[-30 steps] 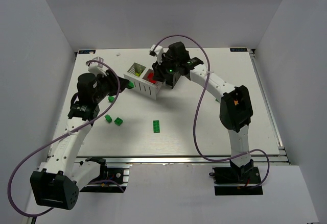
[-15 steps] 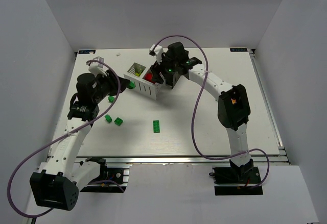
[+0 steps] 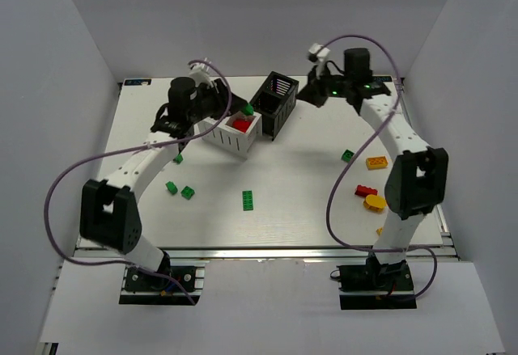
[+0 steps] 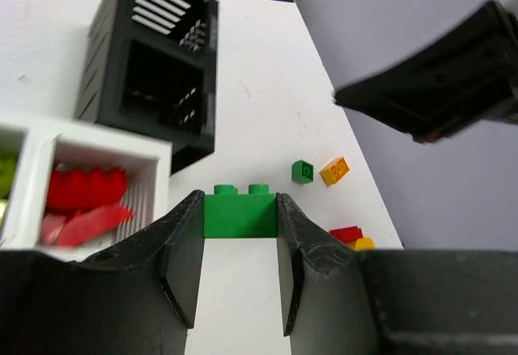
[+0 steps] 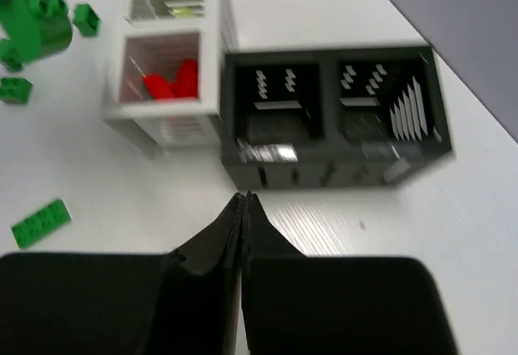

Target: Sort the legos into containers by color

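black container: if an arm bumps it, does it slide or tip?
Probably slides: the black container has thin slatted walls and both compartments look empty in the right wrist view, so it is likely light on the smooth table. A push near its rim might tip it, since it stands taller than the white container beside it.

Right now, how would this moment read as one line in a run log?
left fingers: shut on green lego, near white container | right fingers: shut, empty, near black container

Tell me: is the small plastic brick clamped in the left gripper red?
No, the small studded plastic brick pinched in the left gripper is green, not red.
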